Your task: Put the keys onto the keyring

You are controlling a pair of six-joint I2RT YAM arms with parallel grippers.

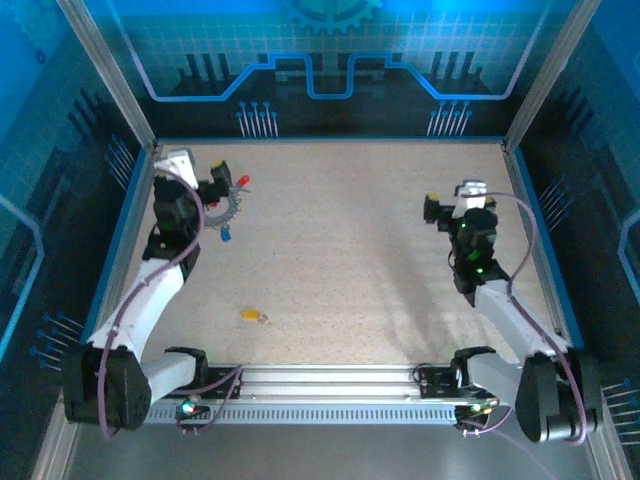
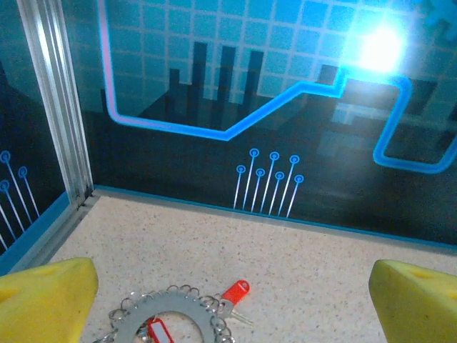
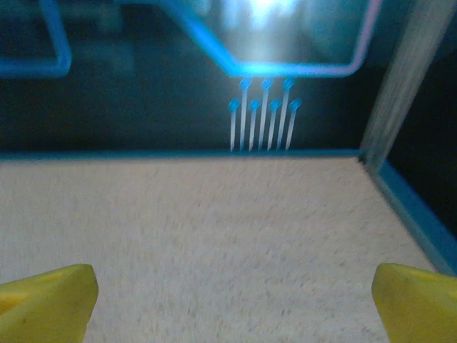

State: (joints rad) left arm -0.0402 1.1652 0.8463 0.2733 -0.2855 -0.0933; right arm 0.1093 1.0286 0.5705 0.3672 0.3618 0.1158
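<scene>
Yellow fingertips of the left arm's wrist camera frame the keyring at the far-left corner of the speckled table. The left gripper hangs spread wide over the toothed grey ring, holding nothing. A red key lies against the ring's far-right rim, its blade touching the small loops there. Whether it is threaded on cannot be told. A red-and-white piece sits inside the ring's opening, too cropped to identify.

From overhead, a blue key rests loose just beside the ring on its near side. A yellow key lies well apart, out on open table toward the arm bases. Its long axis runs roughly left to right, with the coloured head at the left end.

Across the table, the right gripper also stands agape and empty, above bare surface well away from every key.

By this reading the job is at an early stage, with at least two keys off the ring. Both loose keys lie on the near side of the left gripper, the blue one closest. The left arm is clearly nearer to each, so the next pick looks to be a pull back toward its own base.
</scene>
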